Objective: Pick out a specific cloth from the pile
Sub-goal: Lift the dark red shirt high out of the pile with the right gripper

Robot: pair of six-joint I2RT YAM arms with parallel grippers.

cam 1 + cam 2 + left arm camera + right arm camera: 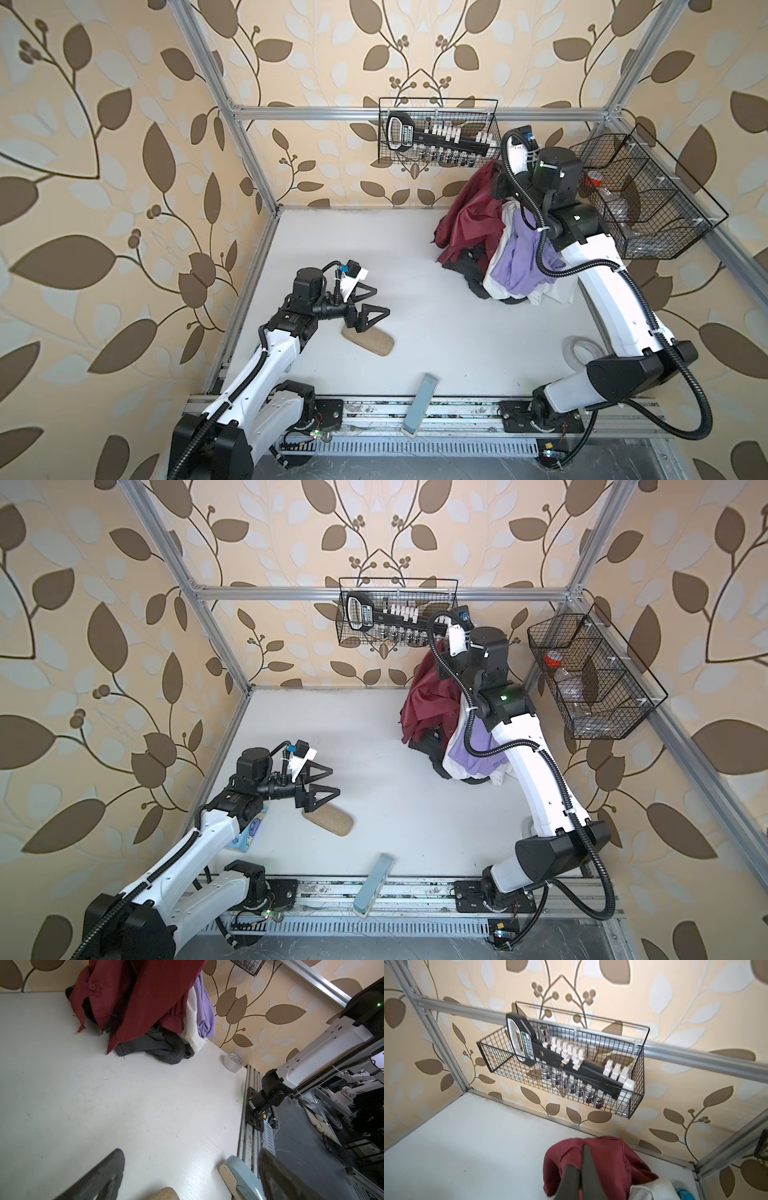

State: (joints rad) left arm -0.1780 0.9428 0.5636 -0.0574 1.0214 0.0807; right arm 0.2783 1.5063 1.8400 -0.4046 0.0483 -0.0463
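White tabletop (pixel 436 291); right claw (pixel 580 1167), obscured from above, tight on the cloth (pixel 608 1159); left claw (pixel 382 299) agape.

Black two-finger left tool (pixel 380 300) gapes wide, low at lower left in both top views; right tool (pixel 580 1167), raised upper right, pinches the thin dark red cloth (pixel 610 1157).

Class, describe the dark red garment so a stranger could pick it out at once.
At the white table's far right corner, below the back wall's wire basket, lies a pile of clothes. The cloth hangs from the right pincer over the pile's left side. It alone is dark red; its neighbours are lavender, white and black.
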